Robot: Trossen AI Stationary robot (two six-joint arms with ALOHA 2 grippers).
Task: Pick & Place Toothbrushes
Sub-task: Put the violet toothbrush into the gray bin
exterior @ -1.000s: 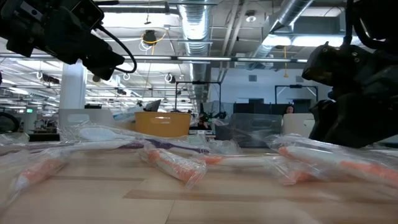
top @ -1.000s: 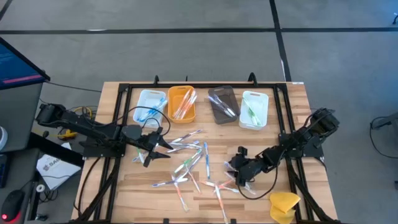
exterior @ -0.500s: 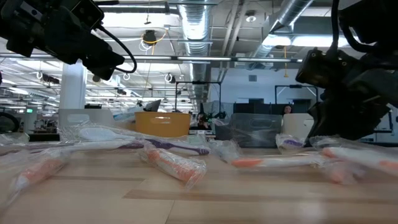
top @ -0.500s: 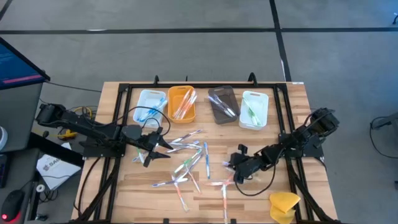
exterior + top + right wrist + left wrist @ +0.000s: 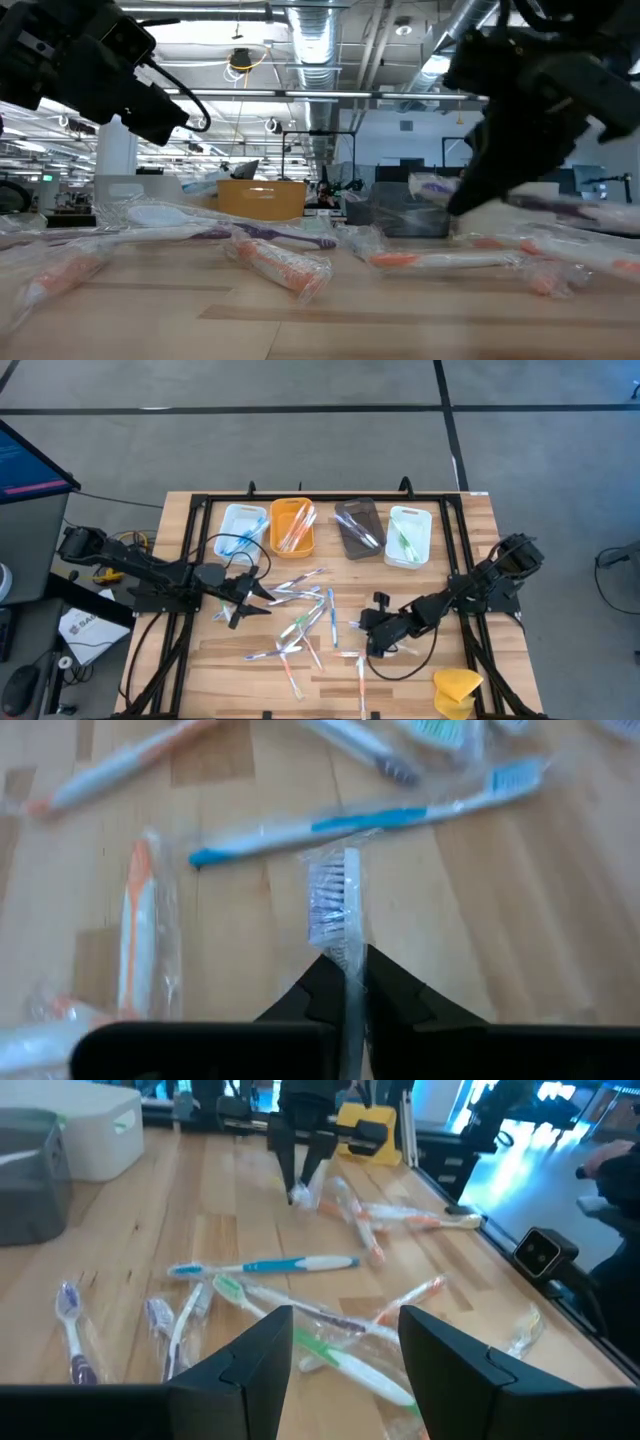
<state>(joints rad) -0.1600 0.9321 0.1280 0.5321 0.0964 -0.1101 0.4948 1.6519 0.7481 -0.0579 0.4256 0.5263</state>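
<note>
The right gripper (image 5: 372,643) has pinched shut on a wrapped toothbrush (image 5: 332,905) with a purple-white bristle head and has lifted it off the counter (image 5: 220,650); a second ago its fingers stood apart and lower, nearer the yellow sponge (image 5: 457,690). It has also moved away from the sponge toward the loose pile of toothbrushes (image 5: 305,622) at the counter's middle. In the low view the held brush now hangs clear above the wrapped orange-handled brushes (image 5: 440,260) lying on the wood.

The left gripper (image 5: 243,600) has only sunk slightly: it hovers at the pile's left edge with its fingers (image 5: 250,1365) partly apart and nothing between them.

Four trays stand in a row beyond the pile: white (image 5: 240,527), orange (image 5: 291,527), brown (image 5: 357,527) and white (image 5: 408,535), each holding brushes. The blue-handled toothbrush (image 5: 270,1265) lies flat between the two grippers. Bare wood lies open between the pile and the tray row, and at the near left corner; the black frame rails (image 5: 190,540) border the counter on both sides.
</note>
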